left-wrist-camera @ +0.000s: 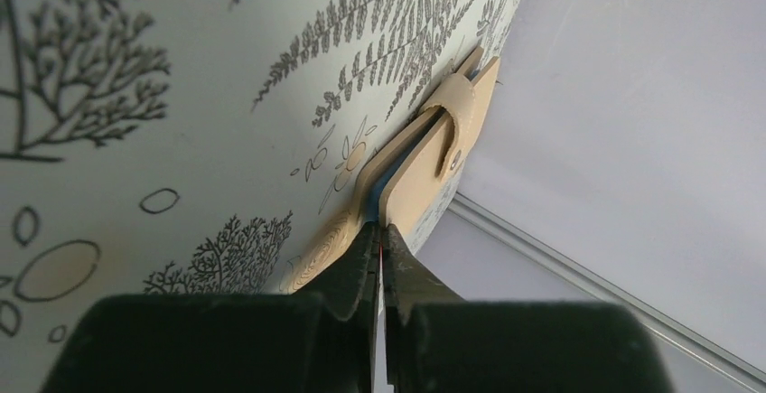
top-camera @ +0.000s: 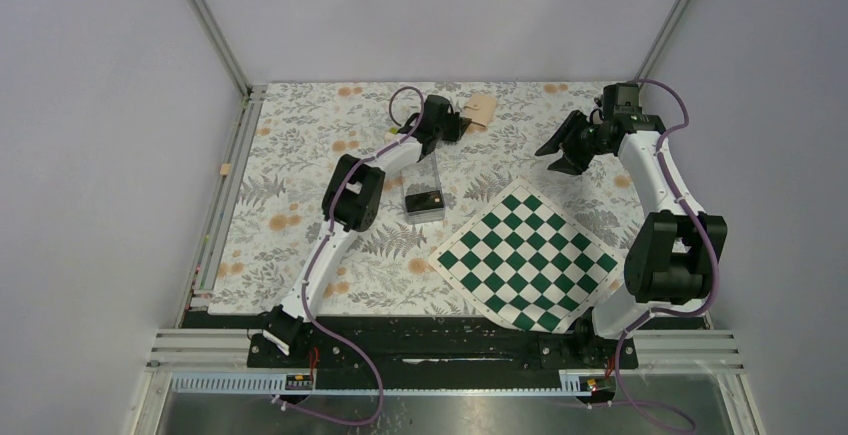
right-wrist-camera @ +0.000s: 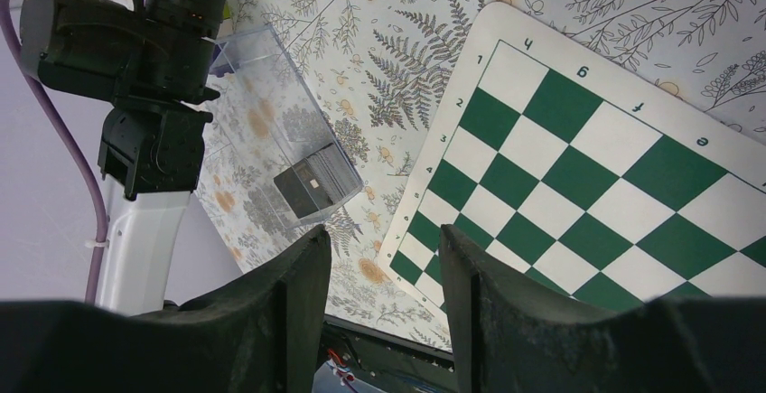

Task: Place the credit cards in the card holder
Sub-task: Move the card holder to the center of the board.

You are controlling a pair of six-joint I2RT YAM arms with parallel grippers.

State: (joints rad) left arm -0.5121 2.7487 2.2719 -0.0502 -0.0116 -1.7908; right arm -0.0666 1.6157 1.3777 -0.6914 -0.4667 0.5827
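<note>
The tan card holder (top-camera: 481, 110) lies at the far edge of the table. In the left wrist view the card holder (left-wrist-camera: 425, 167) shows two tan flaps slightly apart with light blue between them. My left gripper (top-camera: 462, 123) is shut, its tips (left-wrist-camera: 380, 228) right at the gap between the flaps. I cannot tell whether a thin layer is pinched. The dark credit cards (top-camera: 424, 199) sit stacked inside a clear plastic case (right-wrist-camera: 271, 113), also seen from the right wrist as a grey-black stack of credit cards (right-wrist-camera: 312, 190). My right gripper (top-camera: 562, 150) hangs open and holds nothing (right-wrist-camera: 384, 239).
A green-white checkerboard (top-camera: 525, 255) lies on the floral cloth at the front right, its corner under my right gripper's view (right-wrist-camera: 587, 167). The left arm (right-wrist-camera: 154, 68) stands beside the clear case. Metal frame rails (top-camera: 230, 155) border the table.
</note>
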